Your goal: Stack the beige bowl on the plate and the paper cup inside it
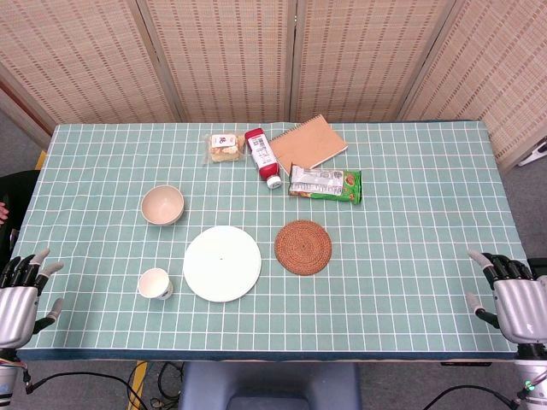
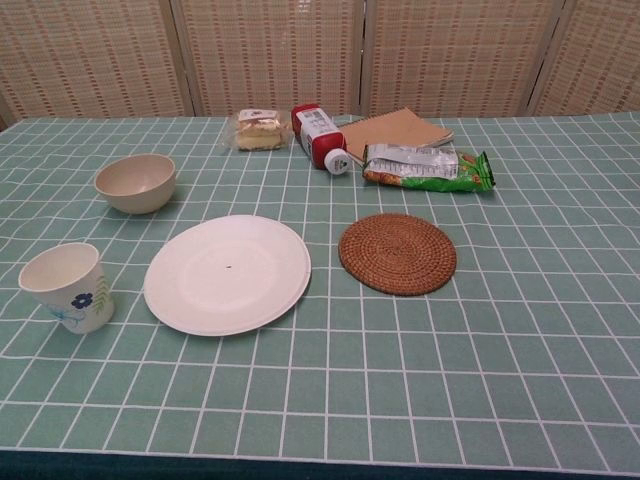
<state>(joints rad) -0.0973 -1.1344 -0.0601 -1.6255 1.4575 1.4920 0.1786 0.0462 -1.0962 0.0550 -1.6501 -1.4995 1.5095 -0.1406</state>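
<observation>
The beige bowl [image 1: 162,205] [image 2: 136,182] stands upright and empty on the green checked cloth, left of centre. A white plate [image 1: 222,263] [image 2: 227,273] lies bare in front of it, slightly to the right. The paper cup [image 1: 155,284] [image 2: 66,287], white with a blue flower print, stands upright left of the plate. My left hand [image 1: 21,295] hovers at the table's near left corner with fingers spread, holding nothing. At the near right corner my right hand [image 1: 513,299] is likewise spread and empty. Neither hand shows in the chest view.
A round woven coaster [image 1: 303,247] [image 2: 397,253] lies right of the plate. At the back sit a wrapped snack [image 1: 223,147], a red bottle on its side [image 1: 262,155], a brown notebook [image 1: 308,143] and a green packet [image 1: 326,184]. Woven screens stand behind the table.
</observation>
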